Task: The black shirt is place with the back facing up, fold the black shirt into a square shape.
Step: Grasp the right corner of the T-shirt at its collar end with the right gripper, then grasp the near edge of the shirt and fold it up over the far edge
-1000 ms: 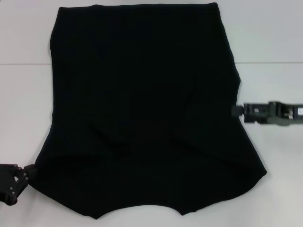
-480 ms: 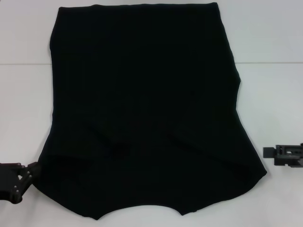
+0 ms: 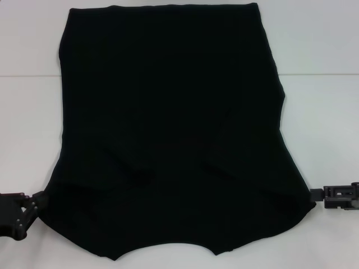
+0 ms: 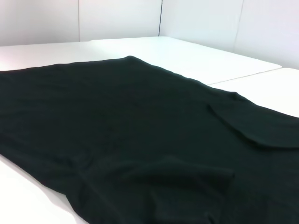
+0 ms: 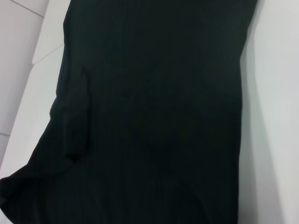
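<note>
While the black shirt (image 3: 168,134) is spread flat across the white table (image 3: 320,50), most of the head view is filled by it, with its straight hem at the far edge and its wider, curved end toward the robot. Both sleeves are seen folded inward onto the body, forming soft ridges that are shown more clearly in the left wrist view (image 4: 252,123) and the right wrist view (image 5: 77,116). A seam between table panels is crossed by the upper part of the garment.

The left gripper (image 3: 35,203) is placed low on the table at the shirt's near left corner, right at the fabric edge; its fingers are closed, and the edge of the cloth is touched at the tip, though whether it is pinched between them cannot be told with certainty. The right gripper (image 3: 317,196) is held at the near right corner, right at the edge of the cloth; its opening cannot be told from these views, since only a small dark tip is shown.
</note>
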Controlling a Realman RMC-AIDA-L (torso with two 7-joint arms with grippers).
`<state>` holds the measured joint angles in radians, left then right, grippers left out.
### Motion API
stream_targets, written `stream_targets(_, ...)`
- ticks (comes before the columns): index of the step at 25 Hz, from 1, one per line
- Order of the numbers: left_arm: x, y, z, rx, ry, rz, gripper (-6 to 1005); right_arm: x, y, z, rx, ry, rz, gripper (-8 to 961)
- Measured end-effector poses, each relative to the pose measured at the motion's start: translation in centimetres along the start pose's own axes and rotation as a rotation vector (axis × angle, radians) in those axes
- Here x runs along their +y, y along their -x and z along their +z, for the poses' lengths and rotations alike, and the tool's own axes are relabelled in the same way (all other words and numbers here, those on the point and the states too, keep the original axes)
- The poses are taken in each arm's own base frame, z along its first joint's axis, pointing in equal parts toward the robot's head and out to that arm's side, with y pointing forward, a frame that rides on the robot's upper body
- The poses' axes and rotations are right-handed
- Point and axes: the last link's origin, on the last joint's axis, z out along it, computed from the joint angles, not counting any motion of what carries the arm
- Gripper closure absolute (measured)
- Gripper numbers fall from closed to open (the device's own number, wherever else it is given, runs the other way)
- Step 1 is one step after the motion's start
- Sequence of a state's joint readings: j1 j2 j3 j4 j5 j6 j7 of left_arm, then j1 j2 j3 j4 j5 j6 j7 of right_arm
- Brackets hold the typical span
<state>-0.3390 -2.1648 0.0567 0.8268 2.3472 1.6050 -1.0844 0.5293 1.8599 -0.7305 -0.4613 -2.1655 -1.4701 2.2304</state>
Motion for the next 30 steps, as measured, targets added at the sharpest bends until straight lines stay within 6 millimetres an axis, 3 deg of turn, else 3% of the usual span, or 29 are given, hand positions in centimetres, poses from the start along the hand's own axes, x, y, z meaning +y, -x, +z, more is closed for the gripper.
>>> stream_targets(9,-0.1,-0.3,0.1,0.013,-0.005,0.004,986,0.3,0.2,2.0,0.039,-0.024,-0.009,174)
stream_targets(30,-0.6,-0.6,0.3,0.014,-0.020,0.011,983,0.9,-0.2,3.0,0.041,0.004,-0.073,868)
